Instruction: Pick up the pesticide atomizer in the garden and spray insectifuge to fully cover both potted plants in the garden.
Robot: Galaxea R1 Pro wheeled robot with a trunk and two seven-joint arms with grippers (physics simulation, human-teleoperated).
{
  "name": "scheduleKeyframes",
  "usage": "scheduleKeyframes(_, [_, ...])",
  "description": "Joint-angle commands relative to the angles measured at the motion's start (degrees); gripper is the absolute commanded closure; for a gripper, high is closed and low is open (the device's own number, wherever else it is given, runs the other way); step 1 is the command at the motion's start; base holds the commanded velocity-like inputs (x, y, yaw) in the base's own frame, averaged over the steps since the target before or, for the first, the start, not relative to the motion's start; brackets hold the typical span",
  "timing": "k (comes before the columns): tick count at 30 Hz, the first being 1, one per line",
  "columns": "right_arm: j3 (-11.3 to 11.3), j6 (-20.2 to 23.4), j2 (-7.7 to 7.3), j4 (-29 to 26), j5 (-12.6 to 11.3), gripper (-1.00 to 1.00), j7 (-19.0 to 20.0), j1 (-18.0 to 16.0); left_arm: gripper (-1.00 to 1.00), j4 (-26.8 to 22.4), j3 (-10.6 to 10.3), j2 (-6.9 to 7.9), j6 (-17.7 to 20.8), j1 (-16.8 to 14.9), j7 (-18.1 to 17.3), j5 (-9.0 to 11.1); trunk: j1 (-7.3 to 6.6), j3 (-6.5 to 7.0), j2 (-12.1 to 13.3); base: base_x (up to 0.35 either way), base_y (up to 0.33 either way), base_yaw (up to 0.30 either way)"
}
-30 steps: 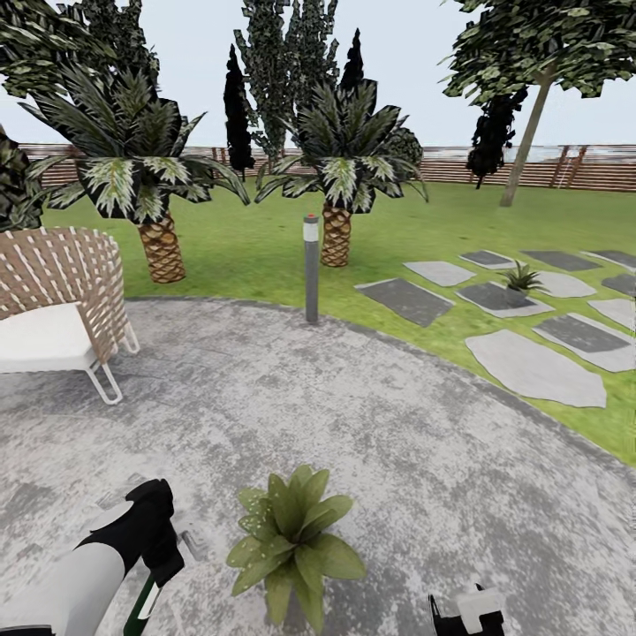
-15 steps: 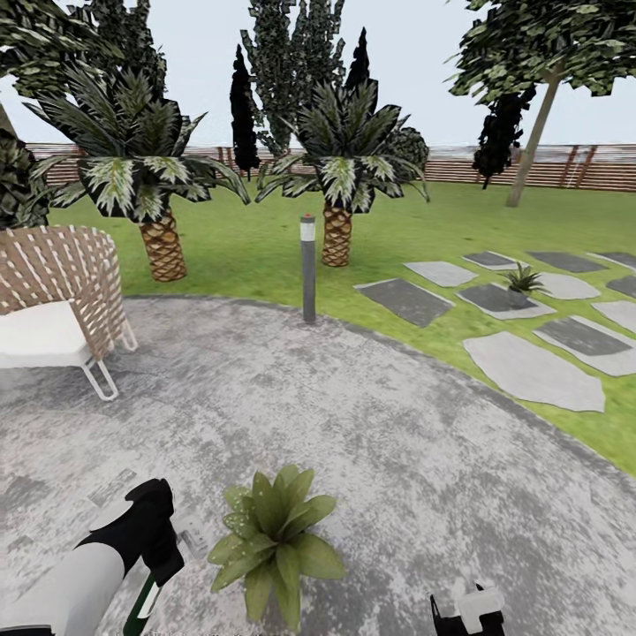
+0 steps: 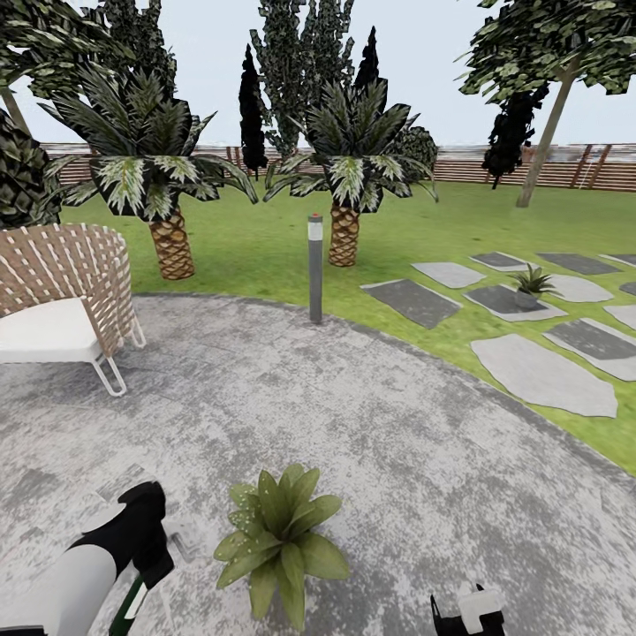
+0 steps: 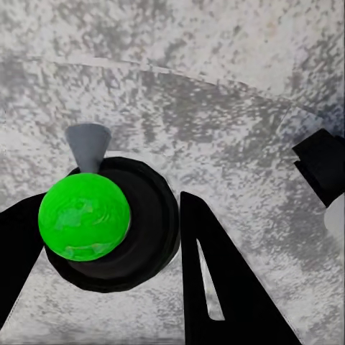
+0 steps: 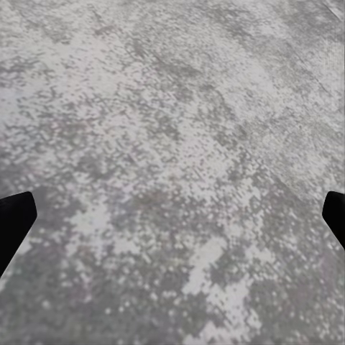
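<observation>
In the head view, the nearer potted plant (image 3: pixel 278 539) stands on the round grey patio just in front of me. The other potted plant (image 3: pixel 533 284) sits far right on a stepping stone in the garden lawn. My left gripper (image 3: pixel 148 572) hangs low, just left of the near plant, shut on the pesticide atomizer (image 3: pixel 131 608), whose dark green and white body points downward. In the left wrist view the atomizer (image 4: pixel 108 223) appears end-on as a dark round body with a bright green cap, between the black fingers (image 4: pixel 215 280). My right gripper (image 3: pixel 468 614) is open over bare patio (image 5: pixel 172 172).
A wicker chair (image 3: pixel 62 291) with a white cushion stands at the left of the patio. A grey lamp post (image 3: pixel 315 268) rises at the patio's far edge. Two palms (image 3: pixel 344 177) grow on the lawn before a slatted fence (image 3: pixel 495 168). Stepping stones (image 3: pixel 543 375) lie to the right.
The whole head view has shifted slightly, so the camera moved. Both arms keep about the same place in the picture, and the left gripper still holds the atomizer.
</observation>
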Motion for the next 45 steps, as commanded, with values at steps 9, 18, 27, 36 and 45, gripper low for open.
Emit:
scheduleKeyframes(9, [-0.22, -0.12, -0.02, 0.08, 0.64, -1.00, -0.39, -0.04, 1.00, -1.11, 1.74, -3.20, 0.62, -0.27, 4.65, 0.48, -0.01, -0.05, -0.02, 0.000, 0.000, 0.000])
scheduleKeyframes(18, [-0.22, -0.14, -0.02, 0.14, 0.68, -1.00, -0.39, -0.04, 1.00, -0.03, 2.30, -3.07, 0.11, 0.24, 4.67, 3.08, -0.01, -0.05, -0.02, 0.000, 0.000, 0.000])
scheduleKeyframes(27, [-0.20, -0.14, -0.02, 0.16, 0.70, -1.00, -0.39, -0.04, 1.00, -0.10, 2.32, -1.20, -0.35, -0.19, 4.06, 2.53, -0.01, -0.05, -0.02, 0.000, 0.000, 0.000])
scheduleKeyframes(36, [-0.14, -0.14, -0.02, 0.16, 0.79, -1.00, -0.39, -0.04, 1.00, -0.08, 2.23, 2.59, -6.81, -0.05, 2.10, 2.89, -0.01, -0.05, -0.02, 0.000, 0.000, 0.000])
scheduleKeyframes(45, [-0.15, -0.14, -0.02, 0.16, 0.79, -1.00, -0.39, -0.04, 1.00, -0.10, 2.60, -0.03, -6.68, -0.04, 2.11, 2.33, -0.01, -0.05, -0.02, 0.000, 0.000, 0.000])
